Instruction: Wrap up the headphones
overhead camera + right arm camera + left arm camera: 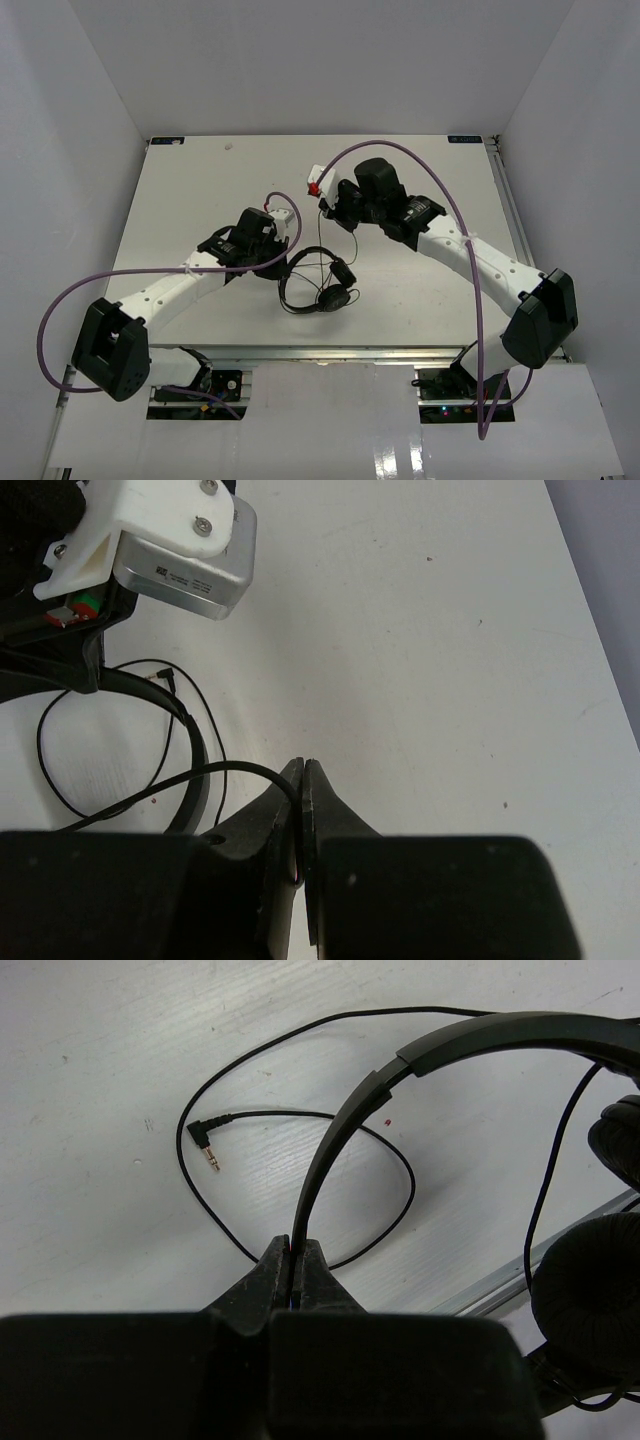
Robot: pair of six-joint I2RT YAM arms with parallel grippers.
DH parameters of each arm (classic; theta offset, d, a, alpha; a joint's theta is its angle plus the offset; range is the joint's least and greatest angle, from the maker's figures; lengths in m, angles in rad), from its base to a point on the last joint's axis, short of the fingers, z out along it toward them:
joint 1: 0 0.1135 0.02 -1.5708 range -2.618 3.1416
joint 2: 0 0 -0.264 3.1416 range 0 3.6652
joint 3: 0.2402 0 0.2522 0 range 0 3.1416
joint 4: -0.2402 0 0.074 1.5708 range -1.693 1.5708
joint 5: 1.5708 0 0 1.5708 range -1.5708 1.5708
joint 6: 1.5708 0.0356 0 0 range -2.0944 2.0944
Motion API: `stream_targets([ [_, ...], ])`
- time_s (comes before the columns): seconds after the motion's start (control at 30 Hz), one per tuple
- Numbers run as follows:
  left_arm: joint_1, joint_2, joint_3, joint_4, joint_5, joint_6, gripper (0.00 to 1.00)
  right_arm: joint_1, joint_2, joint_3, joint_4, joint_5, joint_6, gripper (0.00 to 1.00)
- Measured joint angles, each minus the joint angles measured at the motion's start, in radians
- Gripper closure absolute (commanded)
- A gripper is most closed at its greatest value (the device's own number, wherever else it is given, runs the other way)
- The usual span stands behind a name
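Note:
The black headphones (pixel 318 285) are held up over the white table near its front middle, earcups (pixel 336 295) to the right. My left gripper (pixel 287 254) is shut on the thin headband (pixel 350 1120), which rises out of the jaws (pixel 295 1252). The padded earcups (pixel 590 1305) show at the right of the left wrist view. The thin black cord (pixel 400 1170) loops over the table and ends in an angled plug (pixel 205 1145). My right gripper (pixel 333 213) sits just behind the headphones and is shut on the cord (pixel 220 772), pinched between its fingertips (pixel 303 780). The headband also shows in the right wrist view (pixel 192 745).
The table's metal front rail (pixel 520 1280) runs close to the earcups. The left arm's white wrist camera block (pixel 170 535) is just beside my right gripper. Purple arm cables (pixel 400 150) arch over the table. White walls enclose the table on three sides.

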Motion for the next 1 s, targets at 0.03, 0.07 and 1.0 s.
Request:
stream_targets([
  [0.03,-0.001,0.0,0.004,0.001,0.001,-0.002,1.0,0.0,0.0,-0.003,0.008,0.004,0.01,0.92],
  [0.07,-0.002,0.0,0.009,0.002,0.003,-0.004,1.0,0.0,0.0,-0.007,0.016,0.006,0.021,0.92],
  [1.0,-0.006,-0.115,0.005,0.01,0.025,-0.05,1.0,-0.167,-0.147,-0.203,0.155,-0.076,0.16,0.92],
])
